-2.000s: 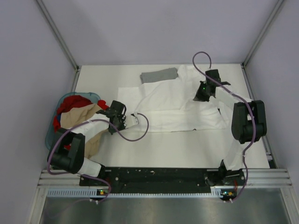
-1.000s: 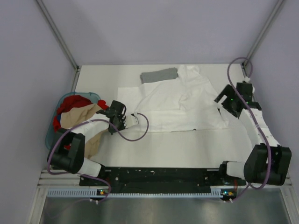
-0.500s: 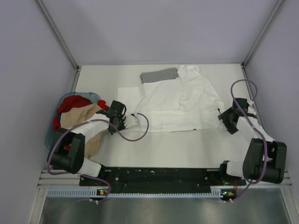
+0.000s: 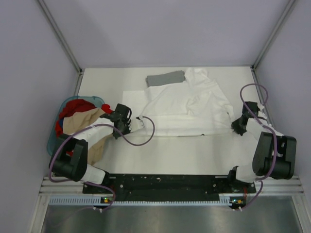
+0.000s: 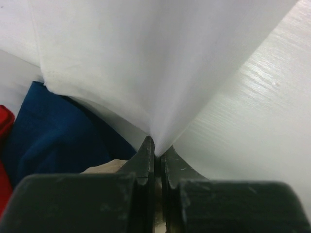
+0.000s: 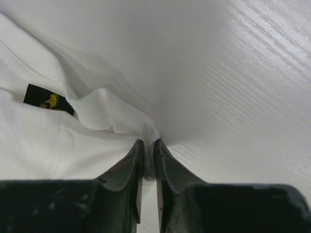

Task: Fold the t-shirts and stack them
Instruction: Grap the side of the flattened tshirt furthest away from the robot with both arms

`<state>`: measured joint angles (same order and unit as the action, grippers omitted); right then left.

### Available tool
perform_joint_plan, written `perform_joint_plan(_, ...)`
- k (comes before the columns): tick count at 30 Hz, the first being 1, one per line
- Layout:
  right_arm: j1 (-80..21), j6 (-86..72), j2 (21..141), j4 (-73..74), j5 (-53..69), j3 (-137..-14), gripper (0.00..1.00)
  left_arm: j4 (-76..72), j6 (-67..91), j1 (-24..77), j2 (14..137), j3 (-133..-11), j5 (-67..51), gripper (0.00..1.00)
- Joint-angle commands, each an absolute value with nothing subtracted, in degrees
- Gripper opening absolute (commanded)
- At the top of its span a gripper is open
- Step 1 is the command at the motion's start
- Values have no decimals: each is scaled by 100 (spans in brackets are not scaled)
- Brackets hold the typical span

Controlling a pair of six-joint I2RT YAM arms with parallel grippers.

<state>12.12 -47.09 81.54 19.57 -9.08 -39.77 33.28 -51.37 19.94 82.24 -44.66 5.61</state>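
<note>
The white t-shirt (image 4: 182,109) lies spread across the middle of the table, print side hidden. My left gripper (image 4: 133,124) is shut on its near left corner; the cloth fans up from the jaws in the left wrist view (image 5: 160,73). My right gripper (image 4: 234,124) is shut on its near right corner, pinching a fold of white cloth (image 6: 121,126) beside a small black label (image 6: 48,100). The grey t-shirt (image 4: 165,78) lies folded at the back of the table, touching the white one's far edge.
A teal basket (image 4: 54,141) at the left edge holds red, tan and dark blue cloth (image 5: 43,131). Metal frame posts rise at the back corners. The table's right edge (image 4: 271,121) runs close beside my right gripper.
My right arm swung from the shirt's far right part out to the right, then down to its near right corner and shut on it. The left gripper kept its hold and stayed put.
</note>
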Motion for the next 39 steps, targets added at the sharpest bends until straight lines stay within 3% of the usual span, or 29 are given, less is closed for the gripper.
perform_joint_plan(1, 1318, -4159, 8113, 1916, -1380, -4288, 6, 3515, -4913, 1978, 8025, -4912, 905, 0)
perform_joint_plan(2, 1318, -4018, 8043, 1933, -1406, -4385, 0, 3559, -4861, 1969, 7998, -5035, 914, 0)
perform_joint_plan(15, 1318, -2822, 7146, 2610, -1653, -6405, 0, 3586, -4675, 1934, 7875, -6564, 1907, 0)
perform_joint_plan(31, 1318, -2136, 7796, 3577, -1178, -9464, 0, 3164, -5607, 1872, 8086, -8849, 2821, 0)
perform_joint_plan(35, 1318, -1978, 7709, 3814, -1230, -9721, 0, 3286, -5739, 1863, 8042, -9158, 2874, 0)
perform_joint_plan(39, 1318, -1942, 7192, 3964, -1169, -9152, 0, 4110, -5538, 1863, 7806, -9115, 2524, 0)
